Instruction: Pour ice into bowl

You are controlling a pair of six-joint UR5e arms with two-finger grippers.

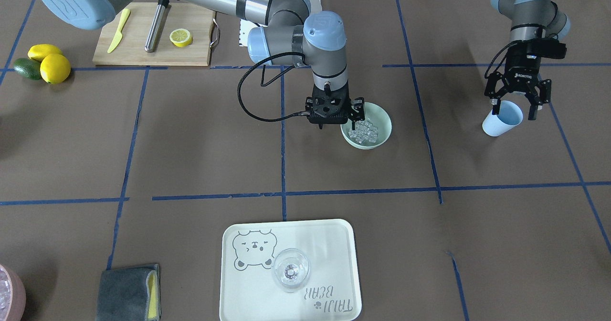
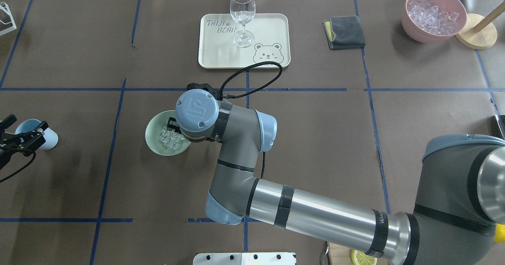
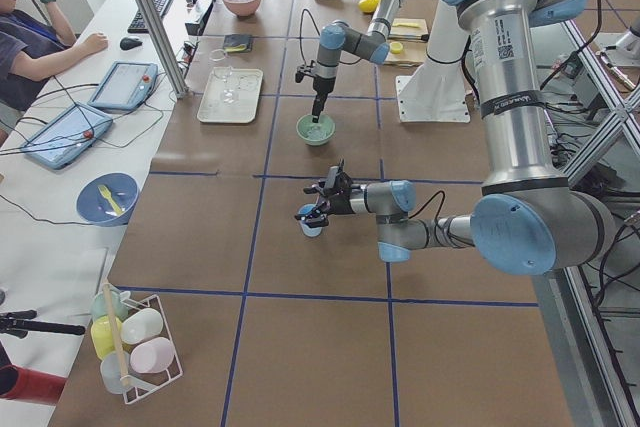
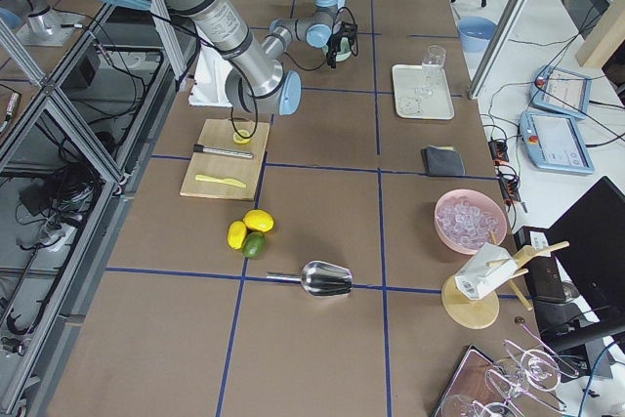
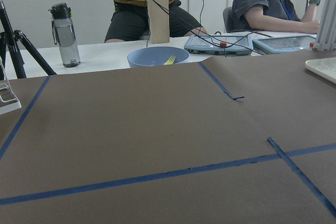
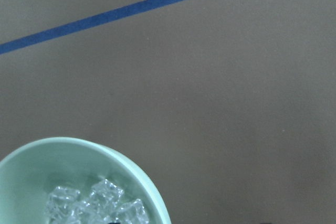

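The pale mint-green bowl (image 1: 383, 122) stands mid-table with the ice (image 1: 363, 132) piled inside as small clear cubes, also seen in the right wrist view (image 6: 94, 205). My right gripper (image 1: 338, 120) points straight down and is open. It straddles the bowl's rim, one finger over the inside and one outside. Off to the side, a light blue cup (image 1: 500, 124) stands on the table. My left gripper (image 1: 514, 110) is tilted around the cup's top. It is open, with a small gap showing beside one finger.
A white tray (image 1: 334, 244) with a clear wine glass (image 1: 291, 269) sits at the operators' edge, beside a grey cloth (image 1: 126, 292). A cutting board (image 1: 191, 48) and lemons (image 1: 55, 68) lie near the robot. A pink container (image 2: 432, 14) holds more cubes. People sit beyond the table (image 3: 40, 27).
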